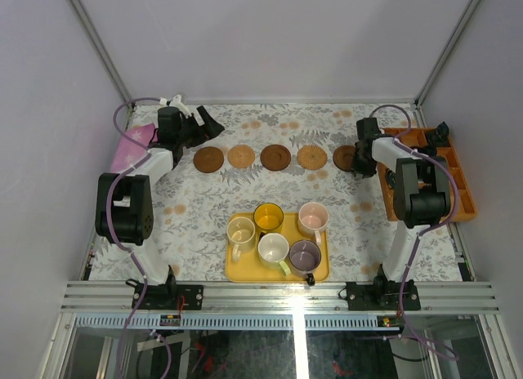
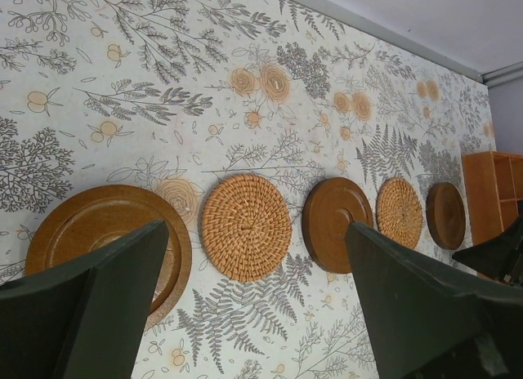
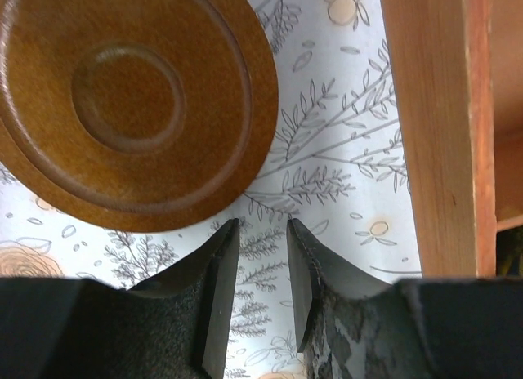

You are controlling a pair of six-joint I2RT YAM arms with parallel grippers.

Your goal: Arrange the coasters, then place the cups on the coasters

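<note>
Several round coasters lie in a row across the far half of the table, from a dark one to a dark one at the right end. In the left wrist view a woven coaster lies between two dark ones. Several cups stand on the yellow tray, among them a yellow cup and a pink cup. My left gripper hovers above the row's left end, wide open and empty. My right gripper sits low beside the rightmost dark coaster, its jaws narrowly apart with nothing between them.
An orange compartment tray with black objects stands at the right edge, close to my right gripper, and its wall fills the right of the right wrist view. A pink object lies at the far left.
</note>
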